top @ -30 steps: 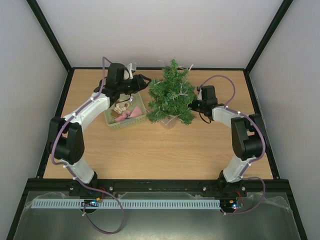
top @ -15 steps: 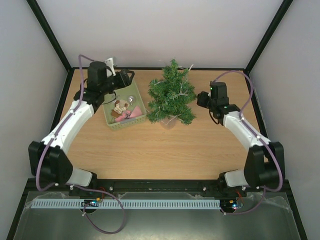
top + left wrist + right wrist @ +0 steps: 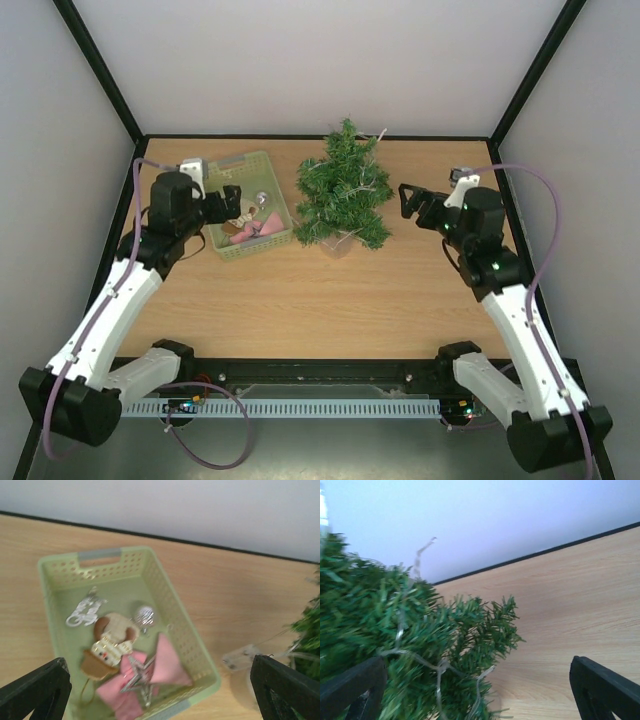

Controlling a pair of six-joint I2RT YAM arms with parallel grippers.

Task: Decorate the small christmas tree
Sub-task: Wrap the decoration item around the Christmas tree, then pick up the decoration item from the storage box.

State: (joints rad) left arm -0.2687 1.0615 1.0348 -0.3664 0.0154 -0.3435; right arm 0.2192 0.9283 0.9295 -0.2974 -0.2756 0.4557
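Hovering open and empty, the left jaws look down into the basket (image 3: 180,630) of ornaments (image 3: 112,647), so the left arm (image 3: 110,300) is nearer them. The tree (image 3: 343,195) stands upright on the bench (image 3: 300,300), just right of the basket, with the right jaws open near its right side.

A: Pose of left arm (image 3: 112,300)?
B: Upper link is folded back and outward from the base, with the elbow at the near left corner. The forearm is stretched forward and angled inward.
A: And the left gripper (image 3: 224,200)?
B: Pointed rightward, jaws spread wide. In its wrist view the dark fingertips (image 3: 37,690) are seen at the two bottom corners, far apart.
A: Pose of right arm (image 3: 520,320)?
B: Roughly mirrored. The elbow is pushed out to the near right corner and the forearm is stretched forward and inward.
A: And the right gripper (image 3: 410,200)?
B: Pointed leftward, jaws likewise parted wide, with a finger seen at each bottom corner of its wrist view. The two grippers are set well apart, facing each other.
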